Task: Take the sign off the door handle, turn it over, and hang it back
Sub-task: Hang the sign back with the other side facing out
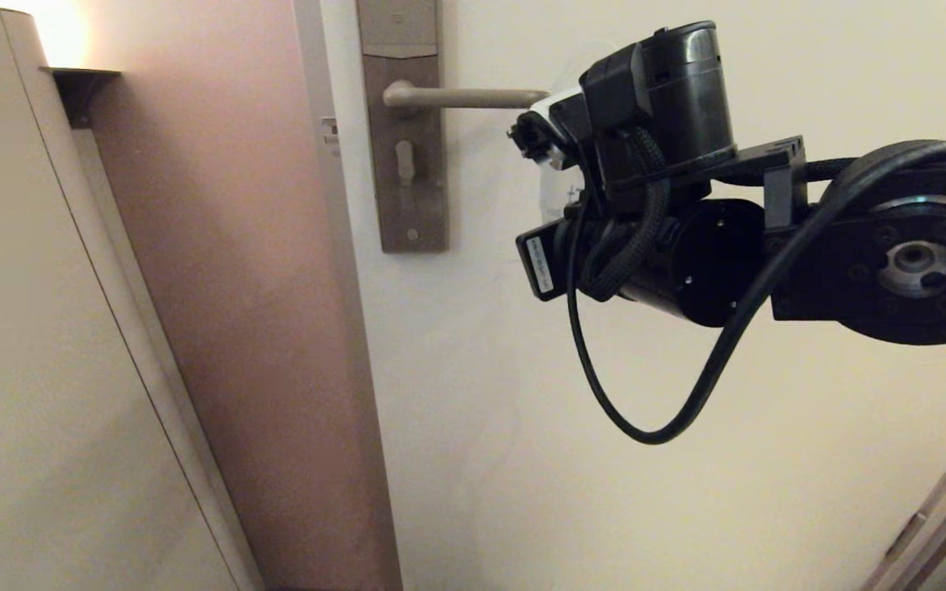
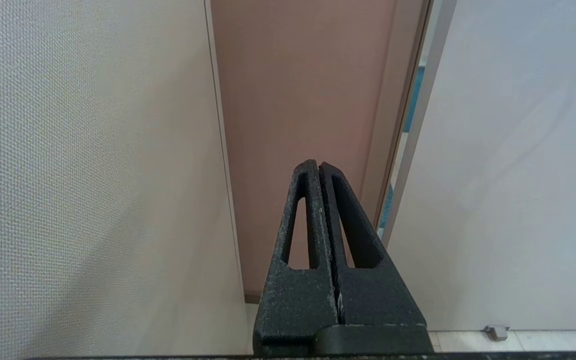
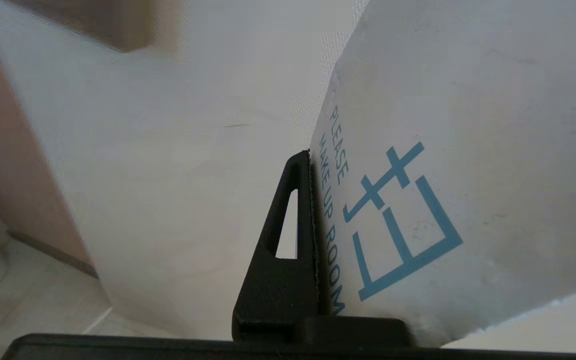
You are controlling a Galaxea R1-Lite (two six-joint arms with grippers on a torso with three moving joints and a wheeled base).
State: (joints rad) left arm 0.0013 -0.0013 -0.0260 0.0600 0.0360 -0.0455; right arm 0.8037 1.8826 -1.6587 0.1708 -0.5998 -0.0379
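Observation:
The door handle (image 1: 473, 98) is a slim beige lever on a tall brown-grey backplate (image 1: 404, 164) with a thumb-turn knob. My right gripper (image 3: 310, 155) is shut on the sign (image 3: 443, 150), whose white side reading "PLEASE MAKE UP ROOM" faces the wrist camera. One black finger (image 3: 288, 240) presses the sign's edge; the other is hidden behind the card. In the head view my right wrist (image 1: 662, 164) is at the lever's free end and hides most of the sign, leaving a white sliver (image 1: 556, 190). I cannot tell whether the sign's hole is over the lever.
The cream door (image 1: 604, 451) fills the middle and right. The brown door frame (image 1: 259, 287) and a beige wall panel (image 1: 46, 369) lie to the left. My left gripper (image 2: 318, 167) is parked low, shut and empty, facing the frame near the floor.

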